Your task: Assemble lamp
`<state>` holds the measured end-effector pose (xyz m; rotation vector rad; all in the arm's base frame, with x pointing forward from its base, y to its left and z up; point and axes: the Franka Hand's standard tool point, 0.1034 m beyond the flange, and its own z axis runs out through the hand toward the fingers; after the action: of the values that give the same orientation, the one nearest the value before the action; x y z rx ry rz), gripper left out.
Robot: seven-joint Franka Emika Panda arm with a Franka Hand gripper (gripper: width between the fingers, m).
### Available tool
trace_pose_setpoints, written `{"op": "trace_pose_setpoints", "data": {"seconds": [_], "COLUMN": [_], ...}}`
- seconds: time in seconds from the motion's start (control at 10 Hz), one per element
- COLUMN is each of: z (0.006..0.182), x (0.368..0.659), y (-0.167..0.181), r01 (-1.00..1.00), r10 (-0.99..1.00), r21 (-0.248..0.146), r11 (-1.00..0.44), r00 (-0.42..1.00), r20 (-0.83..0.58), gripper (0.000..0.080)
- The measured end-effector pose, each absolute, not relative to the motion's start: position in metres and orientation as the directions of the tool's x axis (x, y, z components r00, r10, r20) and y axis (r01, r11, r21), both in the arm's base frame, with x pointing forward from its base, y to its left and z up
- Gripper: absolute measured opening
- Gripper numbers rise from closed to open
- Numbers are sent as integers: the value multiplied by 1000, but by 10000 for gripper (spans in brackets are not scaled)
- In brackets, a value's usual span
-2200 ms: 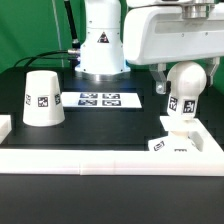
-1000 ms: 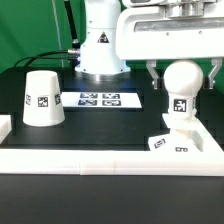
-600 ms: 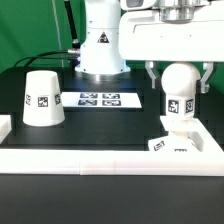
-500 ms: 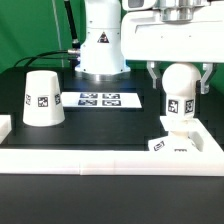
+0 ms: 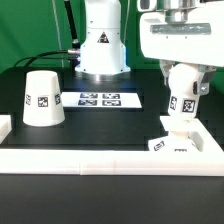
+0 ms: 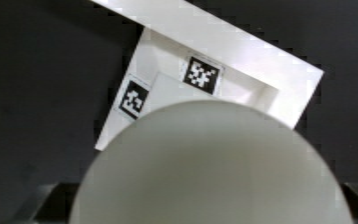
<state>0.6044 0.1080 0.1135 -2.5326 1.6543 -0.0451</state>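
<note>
Set in the base at the exterior view's near right, stem down, and clamped from both sides by the gripper: the bulb, held upright probably for screwing home. Farther back at that view's left, parked mouth-down well apart for later: the shade. Seen only from outside, the shade; only from the wrist, how the bulb's dome sits over the base's top.

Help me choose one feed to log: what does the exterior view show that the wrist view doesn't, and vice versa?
Only exterior: the shade standing apart, the marker board, and the tag on the side of the bulb. Only wrist: a close look down over the bulb's round top. Both: the bulb on the base, with the base's tags.
</note>
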Motion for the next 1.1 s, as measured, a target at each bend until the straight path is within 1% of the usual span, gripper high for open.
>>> {"op": "trace_pose_setpoints", "data": {"seconds": [0.1, 0.2, 0.3, 0.4, 0.6, 0.9, 1.0, 1.1], "z": [113, 113, 113, 113, 114, 112, 112, 112], "x": [604, 604, 604, 603, 605, 606, 608, 612], "y": [108, 108, 108, 107, 105, 105, 106, 106], "r01": [-900, -877, -849, -773, -598, -354, -257, -133], "r10": [-904, -881, -853, -776, -603, -359, -261, -136], "r21": [-114, -115, -115, -106, -107, -95, -86, -69], "r11": [-421, -466, -516, -626, -794, -930, -963, -989], "r00": [427, 472, 522, 630, 798, 933, 965, 989], "r20": [-36, -30, -24, -13, 15, 37, 41, 48], "gripper": [580, 673, 694, 694, 699, 699, 699, 699]}}
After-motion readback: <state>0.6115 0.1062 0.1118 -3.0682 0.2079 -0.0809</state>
